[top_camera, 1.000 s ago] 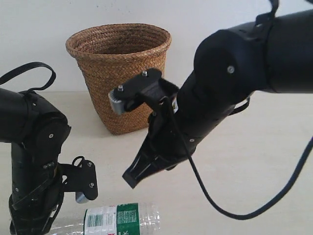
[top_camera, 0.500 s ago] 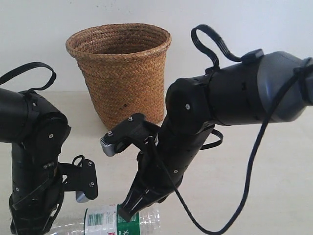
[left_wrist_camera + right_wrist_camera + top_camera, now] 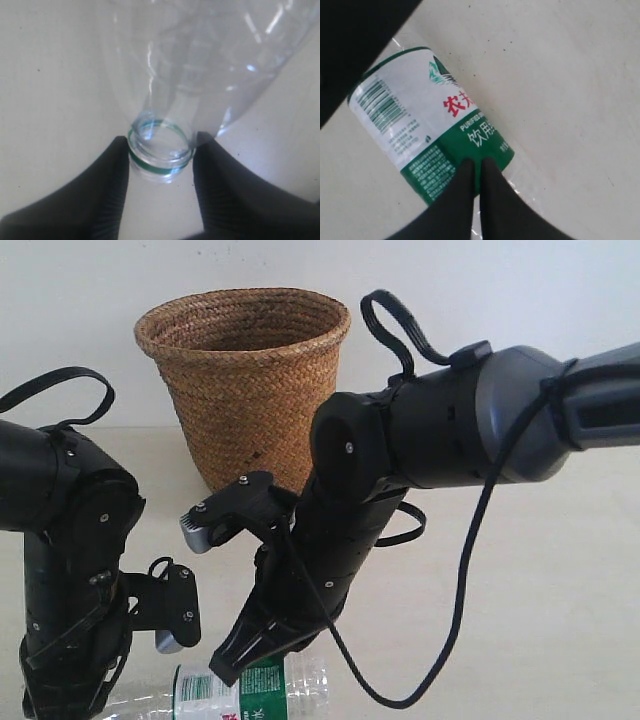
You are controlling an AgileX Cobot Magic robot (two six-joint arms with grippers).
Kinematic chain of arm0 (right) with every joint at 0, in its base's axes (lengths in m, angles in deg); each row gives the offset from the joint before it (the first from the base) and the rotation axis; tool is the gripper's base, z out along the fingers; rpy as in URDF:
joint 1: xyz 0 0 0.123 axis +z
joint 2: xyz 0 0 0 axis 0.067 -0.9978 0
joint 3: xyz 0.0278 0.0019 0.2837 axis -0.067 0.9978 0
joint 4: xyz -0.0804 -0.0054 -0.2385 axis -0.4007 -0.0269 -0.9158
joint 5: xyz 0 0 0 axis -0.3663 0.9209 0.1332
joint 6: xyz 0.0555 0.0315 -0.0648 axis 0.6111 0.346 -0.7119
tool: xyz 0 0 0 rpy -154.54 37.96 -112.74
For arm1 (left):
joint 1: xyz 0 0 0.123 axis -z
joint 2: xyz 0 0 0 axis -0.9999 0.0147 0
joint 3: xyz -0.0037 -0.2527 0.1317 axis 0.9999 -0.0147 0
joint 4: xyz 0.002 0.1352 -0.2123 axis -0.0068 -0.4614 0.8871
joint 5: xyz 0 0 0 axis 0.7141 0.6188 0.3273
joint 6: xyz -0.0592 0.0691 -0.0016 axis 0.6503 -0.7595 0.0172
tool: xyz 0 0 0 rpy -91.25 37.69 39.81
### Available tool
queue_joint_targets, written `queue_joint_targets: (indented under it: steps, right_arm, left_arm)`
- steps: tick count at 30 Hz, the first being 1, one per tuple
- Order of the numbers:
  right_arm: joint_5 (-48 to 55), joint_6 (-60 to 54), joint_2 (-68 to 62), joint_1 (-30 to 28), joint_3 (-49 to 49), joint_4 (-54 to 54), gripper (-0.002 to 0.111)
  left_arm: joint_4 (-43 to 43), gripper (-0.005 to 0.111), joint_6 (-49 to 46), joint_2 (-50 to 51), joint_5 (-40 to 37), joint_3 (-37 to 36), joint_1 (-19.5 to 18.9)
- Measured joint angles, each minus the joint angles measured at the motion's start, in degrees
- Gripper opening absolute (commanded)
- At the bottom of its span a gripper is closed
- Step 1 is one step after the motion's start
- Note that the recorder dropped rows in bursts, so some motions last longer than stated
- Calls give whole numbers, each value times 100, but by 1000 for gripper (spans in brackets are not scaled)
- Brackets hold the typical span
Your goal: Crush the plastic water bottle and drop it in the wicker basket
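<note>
While left tool (image 3: 161, 149) clamps the neck of the bottle (image 3: 410, 110), lying near-left on the worktop (image 3: 540, 580), right tool (image 3: 476, 165), jaws together, bears on its label | step, judged: crush | next: firmer downward push, then lift to far basket (image 3: 250, 390)

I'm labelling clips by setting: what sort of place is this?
Probably a lab test bench, not a home: a plain pale table against a blank wall, with a basket and a bottle set out.
</note>
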Motion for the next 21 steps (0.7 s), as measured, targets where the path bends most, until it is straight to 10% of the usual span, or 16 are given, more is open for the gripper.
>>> queue_joint_targets:
  steps: [21]
  right_arm:
    - [21,-146,-596,131,-160,515,0]
  left_arm:
    - [0,4,-11,2,-63,-3,0]
